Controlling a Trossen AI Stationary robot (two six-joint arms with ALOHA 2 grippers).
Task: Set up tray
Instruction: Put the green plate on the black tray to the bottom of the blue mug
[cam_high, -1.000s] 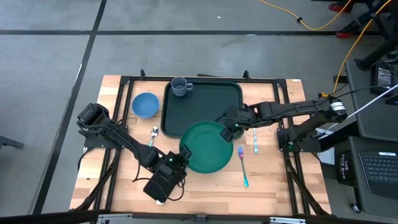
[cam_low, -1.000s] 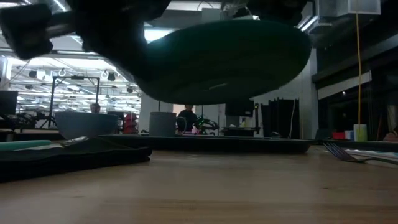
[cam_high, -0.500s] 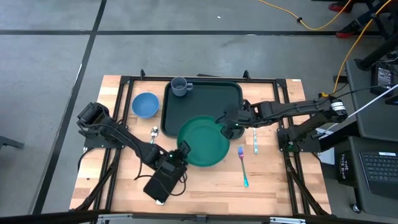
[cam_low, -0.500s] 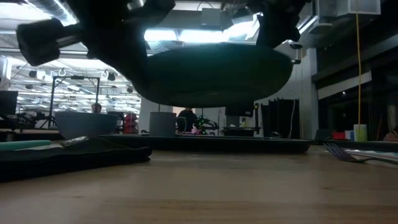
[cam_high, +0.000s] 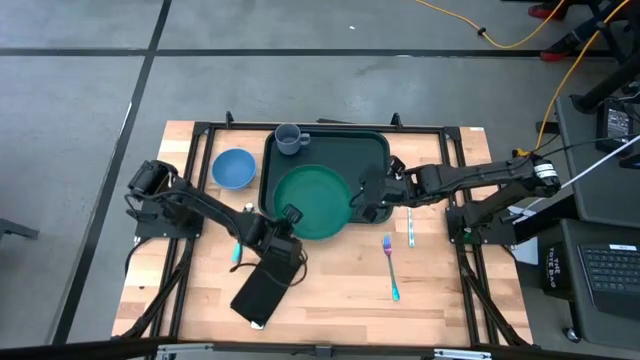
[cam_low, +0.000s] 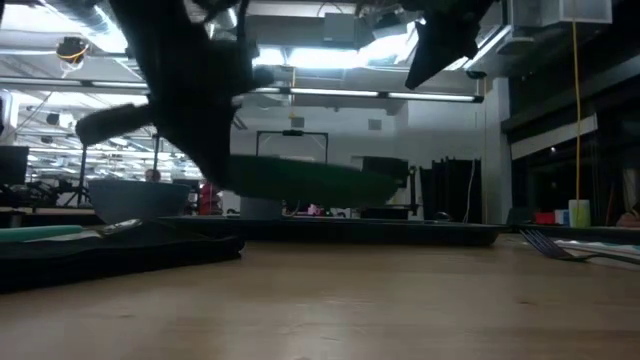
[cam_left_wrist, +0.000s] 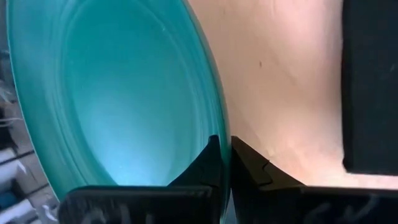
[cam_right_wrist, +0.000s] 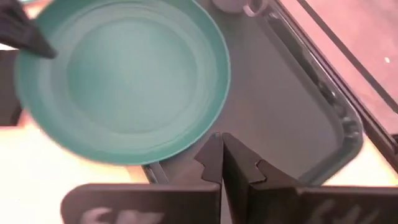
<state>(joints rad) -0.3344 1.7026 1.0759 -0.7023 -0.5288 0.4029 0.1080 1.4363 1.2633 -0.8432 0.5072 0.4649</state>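
your left gripper (cam_high: 290, 215) is pinched tight on the near rim of the green plate (cam_high: 313, 202); in its wrist view the two fingers (cam_left_wrist: 211, 163) sit pressed together with the plate's edge between them. the plate hangs over the tray (cam_high: 372, 152), on the tray's near half, and from table height it shows as a slightly tilted disc (cam_low: 305, 180) held above the tray's rim (cam_low: 400, 232).

your right gripper (cam_high: 362, 196) sits at the plate's right edge, above the tray's right side. its fingers (cam_right_wrist: 212, 158) are closed on each other with nothing between them; the plate's rim lies just beyond their tips and i cannot tell whether they touch it.

the tray itself rests flat on the table (cam_high: 440, 300), beyond your left gripper and under your right one. a grey mug (cam_high: 289, 139) stands in the tray's far left corner, well beyond both grippers. a blue bowl (cam_high: 234, 167) stands on the wood just left of the tray. a flat black rectangle (cam_high: 262, 292) lies on the table close behind your left gripper. a fork (cam_high: 390, 265) with a teal handle lies on the wood on the near side of your right gripper, with another utensil (cam_high: 410, 232) beside it.
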